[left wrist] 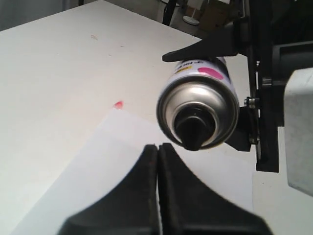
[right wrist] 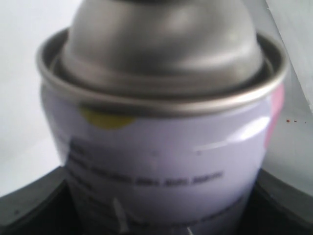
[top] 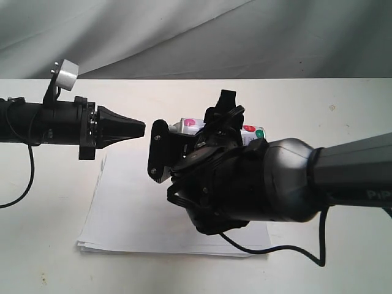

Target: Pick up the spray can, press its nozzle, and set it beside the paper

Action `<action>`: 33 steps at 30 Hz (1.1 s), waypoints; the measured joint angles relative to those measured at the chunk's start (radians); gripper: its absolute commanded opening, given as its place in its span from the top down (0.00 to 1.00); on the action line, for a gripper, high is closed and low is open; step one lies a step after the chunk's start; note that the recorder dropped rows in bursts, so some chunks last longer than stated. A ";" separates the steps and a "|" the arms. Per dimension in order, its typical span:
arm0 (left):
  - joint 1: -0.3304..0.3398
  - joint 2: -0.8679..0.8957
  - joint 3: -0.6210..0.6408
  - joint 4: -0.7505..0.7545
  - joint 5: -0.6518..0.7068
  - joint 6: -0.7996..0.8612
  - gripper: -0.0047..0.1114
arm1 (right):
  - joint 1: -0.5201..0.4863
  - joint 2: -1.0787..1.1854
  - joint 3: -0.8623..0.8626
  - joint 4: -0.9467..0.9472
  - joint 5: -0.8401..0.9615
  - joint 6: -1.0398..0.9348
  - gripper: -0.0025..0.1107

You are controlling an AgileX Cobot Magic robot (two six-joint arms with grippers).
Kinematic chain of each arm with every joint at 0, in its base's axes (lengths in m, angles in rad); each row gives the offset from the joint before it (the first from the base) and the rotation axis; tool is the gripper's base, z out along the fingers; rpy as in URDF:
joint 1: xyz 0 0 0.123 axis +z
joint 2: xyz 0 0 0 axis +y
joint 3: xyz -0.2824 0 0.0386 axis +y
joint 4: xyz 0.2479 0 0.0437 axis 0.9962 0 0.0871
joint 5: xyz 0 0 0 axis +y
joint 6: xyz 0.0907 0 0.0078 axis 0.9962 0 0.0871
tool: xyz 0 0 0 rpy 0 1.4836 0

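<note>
Over the paper [top: 135, 214], right claw [right wrist: 161, 176] clamps spray can [left wrist: 195, 95]; blurred print [right wrist: 146, 180], perhaps black.

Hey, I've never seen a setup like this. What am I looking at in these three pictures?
This is a robot with two arms, each ending in a two-fingered gripper. One picture comes from a camera off the arms; the other two from cameras on the wrists. A stack of white paper sheets lies on the white table. The right gripper holds a small white spray can sideways above it. The left gripper, shut, points at the can's black plastic nozzle.
</note>
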 measured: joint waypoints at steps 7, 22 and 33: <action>-0.022 0.000 -0.050 0.078 0.000 -0.026 0.96 | 0.000 0.000 0.000 0.000 0.000 0.000 0.98; -0.050 0.000 -0.055 0.094 0.000 -0.020 0.96 | 0.000 0.000 0.000 0.000 0.000 0.000 0.98; -0.050 0.000 -0.057 0.076 0.000 -0.008 0.96 | 0.000 0.000 0.000 0.000 0.000 0.000 0.98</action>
